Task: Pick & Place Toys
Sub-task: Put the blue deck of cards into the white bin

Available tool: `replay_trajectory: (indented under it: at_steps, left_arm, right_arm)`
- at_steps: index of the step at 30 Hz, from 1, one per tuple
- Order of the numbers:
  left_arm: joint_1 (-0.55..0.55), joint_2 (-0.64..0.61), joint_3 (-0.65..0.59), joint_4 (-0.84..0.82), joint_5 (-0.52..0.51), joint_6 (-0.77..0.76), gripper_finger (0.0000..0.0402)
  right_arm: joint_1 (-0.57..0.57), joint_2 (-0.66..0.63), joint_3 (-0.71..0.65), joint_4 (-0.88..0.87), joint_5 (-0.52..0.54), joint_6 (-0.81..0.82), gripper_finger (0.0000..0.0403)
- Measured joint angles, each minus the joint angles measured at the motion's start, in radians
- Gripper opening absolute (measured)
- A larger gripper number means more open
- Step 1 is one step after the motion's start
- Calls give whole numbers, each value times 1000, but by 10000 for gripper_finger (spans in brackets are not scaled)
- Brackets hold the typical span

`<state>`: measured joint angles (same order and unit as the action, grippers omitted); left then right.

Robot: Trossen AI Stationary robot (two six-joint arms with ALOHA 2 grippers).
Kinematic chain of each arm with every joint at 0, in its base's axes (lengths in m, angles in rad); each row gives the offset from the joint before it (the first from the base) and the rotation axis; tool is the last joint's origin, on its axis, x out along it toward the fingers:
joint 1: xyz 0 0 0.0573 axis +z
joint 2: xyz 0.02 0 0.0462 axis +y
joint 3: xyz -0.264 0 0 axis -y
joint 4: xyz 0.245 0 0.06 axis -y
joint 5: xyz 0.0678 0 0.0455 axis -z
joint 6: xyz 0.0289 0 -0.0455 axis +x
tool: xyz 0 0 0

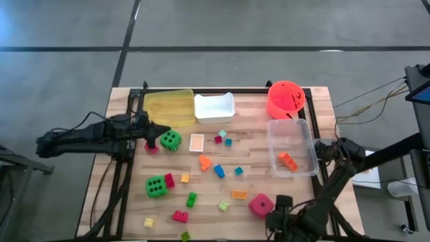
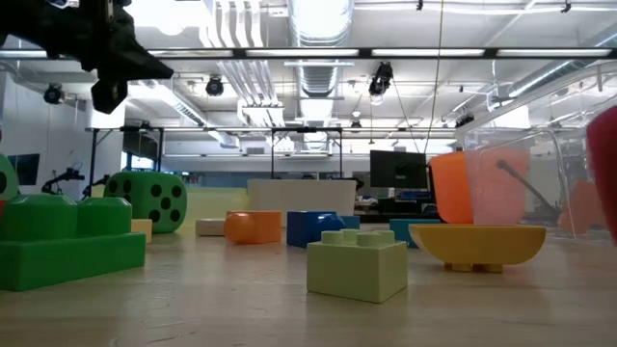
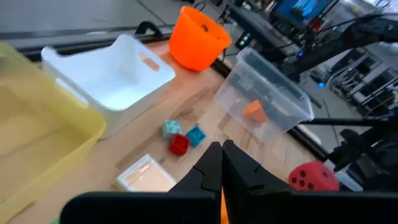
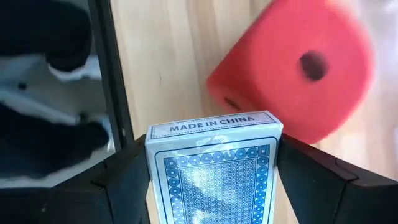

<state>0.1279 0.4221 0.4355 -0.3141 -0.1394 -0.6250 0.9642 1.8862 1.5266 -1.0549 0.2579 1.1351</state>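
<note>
My right claw point(image 4: 214, 180) is clamped across a boxed deck of playing cards point(image 4: 214, 168) at the table's near edge, the pink-red die point(image 4: 298, 68) just ahead, probably untouched.

- Two matte-black jointed arms point(image 1: 87, 138) with loose black cables along them.
- Left gripper point(image 3: 221, 168): slim, dark, tapering fingers.
- Right gripper point(image 4: 214, 171): broad, angular black fingers.

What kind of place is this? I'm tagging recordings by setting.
Probably a robotics lab or open workshop: the low view shows exposed ceiling ducts and a monitor on benches behind, and the wooden table holds scattered toy bricks and sorting trays between two robot arms.
</note>
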Motion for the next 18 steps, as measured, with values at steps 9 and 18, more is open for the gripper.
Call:
replay_trajectory:
  at_steps: [9, 18]
  left_arm:
    - [0, 104, 0, 45, -10, -14, 0]
    - [1, 242, 10, 123, 4, -226, 0]
  right_arm:
    - [-5, 0, 109, -124, 219, -7, 291]
    - [-131, -2, 152, -285, 425, -139, 291]
